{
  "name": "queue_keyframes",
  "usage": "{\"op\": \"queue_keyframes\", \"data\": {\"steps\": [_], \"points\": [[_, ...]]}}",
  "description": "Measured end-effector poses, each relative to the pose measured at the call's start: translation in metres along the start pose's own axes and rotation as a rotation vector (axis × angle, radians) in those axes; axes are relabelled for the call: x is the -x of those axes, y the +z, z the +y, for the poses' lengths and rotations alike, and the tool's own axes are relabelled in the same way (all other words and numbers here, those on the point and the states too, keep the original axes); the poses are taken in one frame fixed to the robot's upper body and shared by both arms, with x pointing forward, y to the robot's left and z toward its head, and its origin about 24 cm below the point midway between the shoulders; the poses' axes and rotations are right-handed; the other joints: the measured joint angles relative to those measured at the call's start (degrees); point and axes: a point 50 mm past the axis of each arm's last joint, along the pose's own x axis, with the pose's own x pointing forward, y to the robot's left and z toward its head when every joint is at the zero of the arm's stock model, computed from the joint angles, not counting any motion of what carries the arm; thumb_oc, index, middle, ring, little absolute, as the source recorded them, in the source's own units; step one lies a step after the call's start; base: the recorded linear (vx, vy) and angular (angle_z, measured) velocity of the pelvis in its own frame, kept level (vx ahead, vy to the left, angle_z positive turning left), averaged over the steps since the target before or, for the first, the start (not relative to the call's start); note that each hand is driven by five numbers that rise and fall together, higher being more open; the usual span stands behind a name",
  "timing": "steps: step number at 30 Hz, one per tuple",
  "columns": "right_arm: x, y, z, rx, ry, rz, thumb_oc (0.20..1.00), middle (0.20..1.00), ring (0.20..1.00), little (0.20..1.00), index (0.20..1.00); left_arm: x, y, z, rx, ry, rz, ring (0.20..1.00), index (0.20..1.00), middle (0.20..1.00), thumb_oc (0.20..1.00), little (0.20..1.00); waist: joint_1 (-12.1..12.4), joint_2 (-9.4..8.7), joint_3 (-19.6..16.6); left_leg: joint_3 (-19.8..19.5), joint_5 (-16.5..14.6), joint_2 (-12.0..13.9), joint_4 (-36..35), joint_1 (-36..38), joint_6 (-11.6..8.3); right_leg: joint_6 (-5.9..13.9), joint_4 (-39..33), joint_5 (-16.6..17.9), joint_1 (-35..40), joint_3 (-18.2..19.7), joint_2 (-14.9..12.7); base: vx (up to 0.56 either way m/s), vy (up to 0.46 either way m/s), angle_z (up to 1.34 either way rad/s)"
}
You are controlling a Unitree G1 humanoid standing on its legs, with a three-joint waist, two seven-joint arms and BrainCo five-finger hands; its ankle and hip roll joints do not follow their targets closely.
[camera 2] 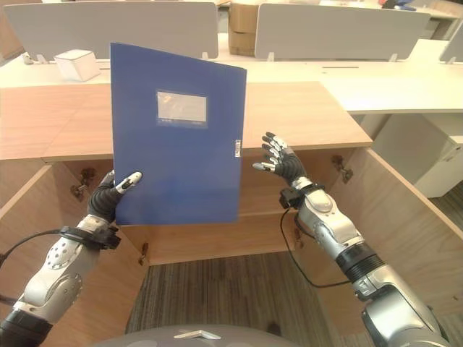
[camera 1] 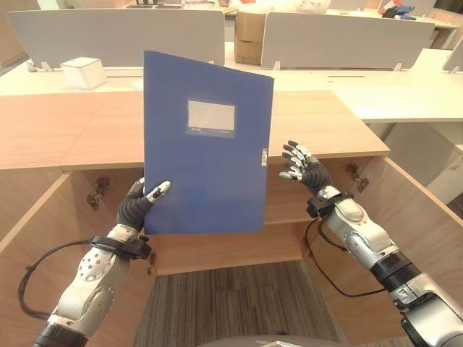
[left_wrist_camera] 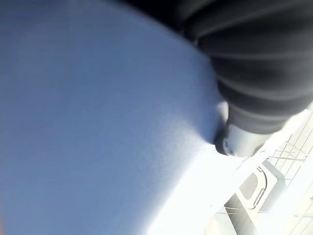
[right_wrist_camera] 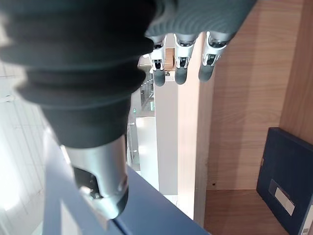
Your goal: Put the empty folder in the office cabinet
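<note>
I hold a blue folder (camera 1: 206, 166) upright in front of the open wooden office cabinet (camera 1: 325, 130). My left hand (camera 1: 141, 204) pinches its lower left corner, thumb on the front face, fingers hidden behind. The left wrist view looks close along the folder's blue surface (left_wrist_camera: 88, 122). My right hand (camera 1: 304, 168) is open, fingers spread, just off the folder's right edge beside its small clasp and not gripping it. In the right wrist view the straight fingers (right_wrist_camera: 178, 68) point past the cabinet.
Both cabinet doors stand open, left door (camera 1: 29, 238) and right door (camera 1: 423, 217). Another dark blue folder (right_wrist_camera: 288, 181) stands inside the cabinet. Behind are a desk with grey dividers (camera 1: 116, 36), a white box (camera 1: 85, 72) and a cardboard box (camera 1: 248, 36).
</note>
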Motion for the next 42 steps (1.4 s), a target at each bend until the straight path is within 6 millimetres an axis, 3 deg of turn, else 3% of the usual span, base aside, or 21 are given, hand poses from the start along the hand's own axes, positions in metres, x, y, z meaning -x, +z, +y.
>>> {"op": "queue_keyframes", "data": {"steps": [7, 25, 35, 42], "points": [[-0.007, -0.002, 0.005, -0.076, 0.009, 0.016, 1.000, 1.000, 1.000, 1.000, 1.000, -0.010, 0.004, -0.004, 0.011, -0.029, -0.026, 0.200, 0.200, 0.200, 0.200, 0.200, 0.11, 0.43, 0.32, -0.08, 0.01, 0.02, 0.01, -0.04, -0.01, -0.02, 0.01, 0.02, 0.00, -0.07, 0.01, 0.00, 0.000, 0.00], [-0.036, 0.047, 0.012, -0.044, 0.062, -0.096, 1.000, 1.000, 1.000, 1.000, 1.000, -0.015, 0.007, -0.004, 0.095, -0.009, -0.056, 0.200, 0.200, 0.200, 0.200, 0.200, 0.13, 0.45, 0.63, -0.06, 0.02, 0.10, 0.00, -0.30, -0.03, -0.05, 0.02, 0.03, -0.27, -0.08, 0.13, 0.00, 0.000, 0.00], [-0.038, 0.050, 0.013, -0.071, 0.072, -0.101, 1.000, 1.000, 1.000, 1.000, 1.000, -0.014, 0.008, -0.002, 0.083, -0.015, -0.038, 0.200, 0.200, 0.200, 0.200, 0.200, 0.04, -0.18, 1.01, -0.02, 0.02, 0.11, 0.00, -0.30, -0.03, -0.06, 0.05, 0.04, -0.33, -0.04, 0.16, 0.00, 0.000, 0.00], [-0.028, 0.050, 0.011, -0.024, 0.115, -0.052, 1.000, 1.000, 1.000, 1.000, 1.000, -0.012, 0.010, 0.001, 0.042, -0.029, -0.004, 0.200, 0.200, 0.200, 0.200, 0.200, -0.02, -0.33, 1.21, 0.16, 0.02, 0.10, 0.00, -0.36, -0.04, -0.10, 0.15, 0.08, -0.52, 0.07, 0.18, 0.00, 0.000, 0.00]]}}
